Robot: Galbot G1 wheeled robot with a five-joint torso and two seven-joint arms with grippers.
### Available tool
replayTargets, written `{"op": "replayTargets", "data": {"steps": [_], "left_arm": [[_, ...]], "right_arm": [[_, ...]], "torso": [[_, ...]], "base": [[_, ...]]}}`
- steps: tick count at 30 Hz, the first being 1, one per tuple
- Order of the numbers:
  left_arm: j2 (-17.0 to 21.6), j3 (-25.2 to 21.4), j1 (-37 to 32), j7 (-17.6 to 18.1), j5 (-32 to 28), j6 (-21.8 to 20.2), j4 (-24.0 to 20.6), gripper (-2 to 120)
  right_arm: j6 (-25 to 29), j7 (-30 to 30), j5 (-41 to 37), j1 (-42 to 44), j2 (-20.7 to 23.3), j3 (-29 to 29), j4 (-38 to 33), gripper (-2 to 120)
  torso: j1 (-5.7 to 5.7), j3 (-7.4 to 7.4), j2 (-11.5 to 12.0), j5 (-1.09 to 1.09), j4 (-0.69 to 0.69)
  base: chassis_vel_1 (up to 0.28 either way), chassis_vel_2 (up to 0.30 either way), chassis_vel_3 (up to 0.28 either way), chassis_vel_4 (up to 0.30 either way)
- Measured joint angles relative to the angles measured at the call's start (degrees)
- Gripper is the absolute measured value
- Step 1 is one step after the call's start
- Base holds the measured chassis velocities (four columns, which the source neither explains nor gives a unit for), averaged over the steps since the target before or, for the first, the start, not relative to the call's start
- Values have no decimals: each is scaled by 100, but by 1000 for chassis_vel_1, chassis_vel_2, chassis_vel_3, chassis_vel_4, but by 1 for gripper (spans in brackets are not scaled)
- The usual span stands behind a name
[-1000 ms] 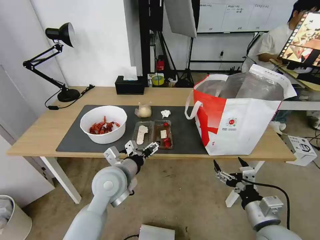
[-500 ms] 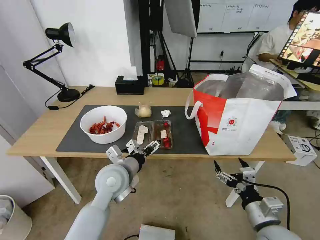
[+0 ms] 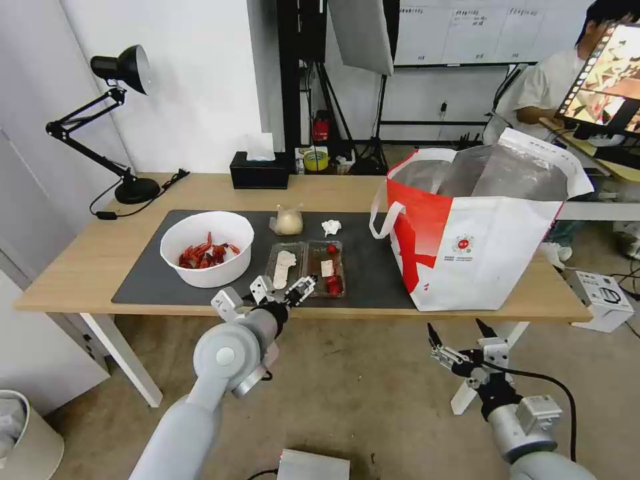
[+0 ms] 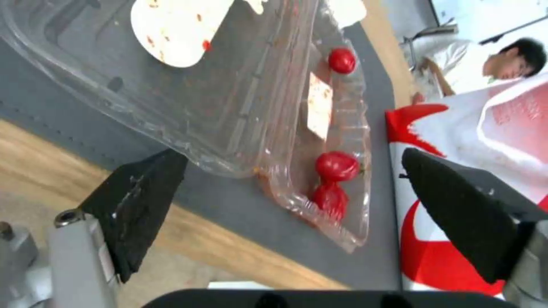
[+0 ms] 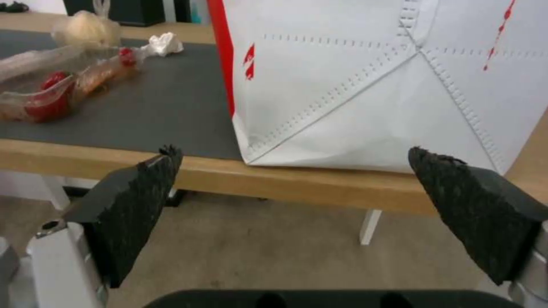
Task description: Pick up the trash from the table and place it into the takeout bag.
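From the head camera I have the left gripper (image 3: 288, 291) at the near edge of the table (image 3: 80, 267), fingers spread wide and empty, just short of the plastic tray (image 3: 307, 268); the tray lies open on the grey mat (image 3: 373, 267), between the bowl (image 3: 207, 248) of red shells and the takeout bag (image 3: 477, 233); the small bag (image 3: 288, 221) of beige stuff and the tissue (image 3: 331, 227) sit just behind it. My right gripper (image 3: 460, 340) hangs low in front of the table, below the takeout bag, also wide and holding nothing.

Through the left wrist camera the tray (image 4: 228, 98) fills the space ahead of the spread fingers (image 4: 140, 205); its near corner sits between them but nothing touches; I judge it thin, light and springy, slick with red juice, likely to flex or flap at the hinge; the loose red scraps (image 4: 337, 167) could roll out if it tilts; I would take the stiffer rim at the near edge by the fold and keep it level.

The right wrist camera looks at the takeout bag's (image 5: 388, 85) white side panel standing at the table (image 5: 285, 179) edge; the tray (image 5: 57, 94) lies well off to the side on the mat (image 5: 160, 111).
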State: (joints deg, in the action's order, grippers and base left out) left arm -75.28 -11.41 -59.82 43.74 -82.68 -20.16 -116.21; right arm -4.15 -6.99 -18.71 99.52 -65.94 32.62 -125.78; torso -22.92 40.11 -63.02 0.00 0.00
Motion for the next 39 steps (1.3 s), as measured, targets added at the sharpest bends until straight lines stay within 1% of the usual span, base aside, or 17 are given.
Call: {"op": "replayTargets", "data": {"steps": [6, 12, 21, 26, 30, 34, 39], "left_arm": [[-44, -24, -61, -138, 18, 203, -3, 100], [-30, -58, -140, -341, 105, 403, -107, 100], [85, -129, -221, -613, 333, 507, -230, 100], [112, -134, -253, -886, 558, 680, -296, 100], [108, -134, -253, -984, 581, 770, -304, 100], [88, -115, -256, -1184, 582, 877, -345, 100], [58, -78, -247, -1270, 592, 916, -380, 100]], "right_arm": [[14, 12, 4, 3, -1, -2, 7, 100], [36, 39, 39, 16, -35, 0, 22, 100], [44, 52, 105, 27, -87, -34, 28, 100], [67, 72, 147, 71, -102, -28, 11, 100], [75, 79, 160, 95, -111, -14, -7, 100], [116, 90, 191, 154, -136, 21, -39, 100], [135, 105, 208, 206, -161, 52, -94, 100]], "torso": [[0, 0, 0, 0, 0], [0, 0, 0, 0, 0], [0, 0, 0, 0, 0], [0, 0, 0, -1, 0], [0, 0, 0, 0, 0], [0, 0, 0, 0, 0], [0, 0, 0, 0, 0]], "base": [[0, 0, 0, 0], [0, 0, 0, 0], [0, 0, 0, 0], [0, 0, 0, 0], [0, 0, 0, 0], [0, 0, 0, 0], [0, 0, 0, 0]]}}
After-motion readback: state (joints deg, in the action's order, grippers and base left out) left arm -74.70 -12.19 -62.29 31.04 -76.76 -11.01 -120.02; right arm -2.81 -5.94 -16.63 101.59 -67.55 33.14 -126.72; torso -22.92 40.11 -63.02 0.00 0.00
